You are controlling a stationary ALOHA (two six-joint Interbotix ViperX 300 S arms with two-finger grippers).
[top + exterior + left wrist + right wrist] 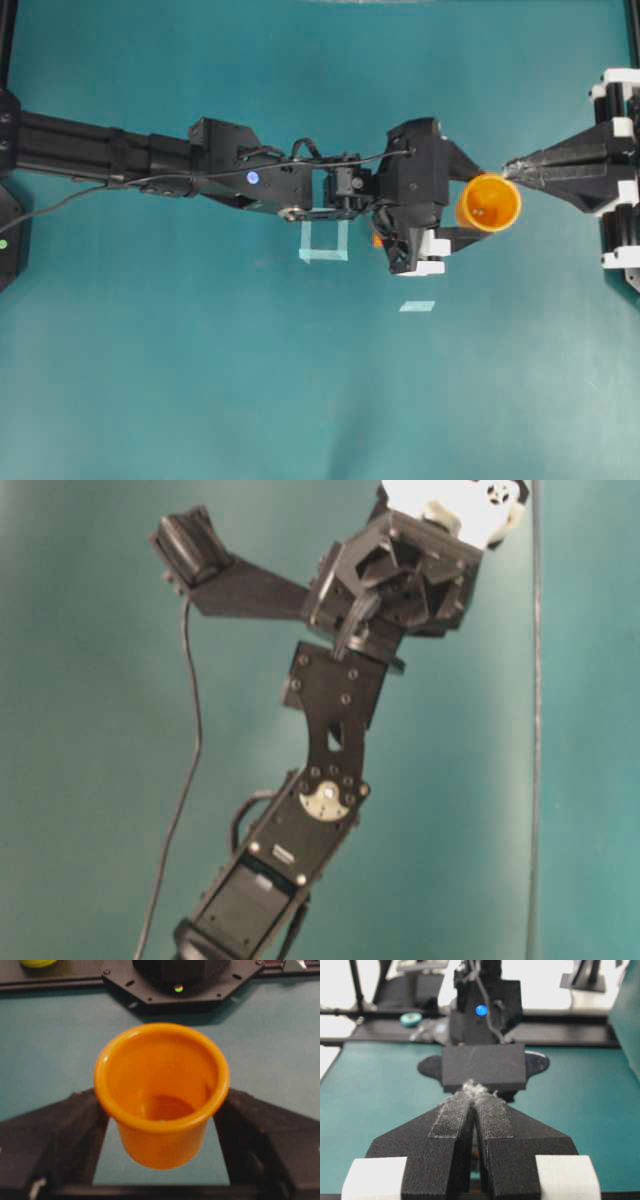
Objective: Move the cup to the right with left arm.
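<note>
The orange cup [489, 203] is right of the table's middle, gripped between the two black fingers of my left gripper [478, 203]. In the left wrist view the cup [161, 1095] is mouth-up and tipped slightly towards the camera. A finger [75, 1130] presses on each side of it, so my left gripper [162, 1125] is shut on it. I cannot tell whether its base touches the table. My right gripper [510, 167] is shut on nothing, its tips just off the cup's far rim. In the right wrist view its pads [452, 1115] meet at the gripper tip [479, 1091].
A small orange cube [377, 240] peeks out beside the left gripper's body. Two pale tape marks [323, 243] [417, 306] lie on the teal table [200, 380]. The left arm [335, 710] stretches across the middle. The right arm's gripper reaches in from the right edge.
</note>
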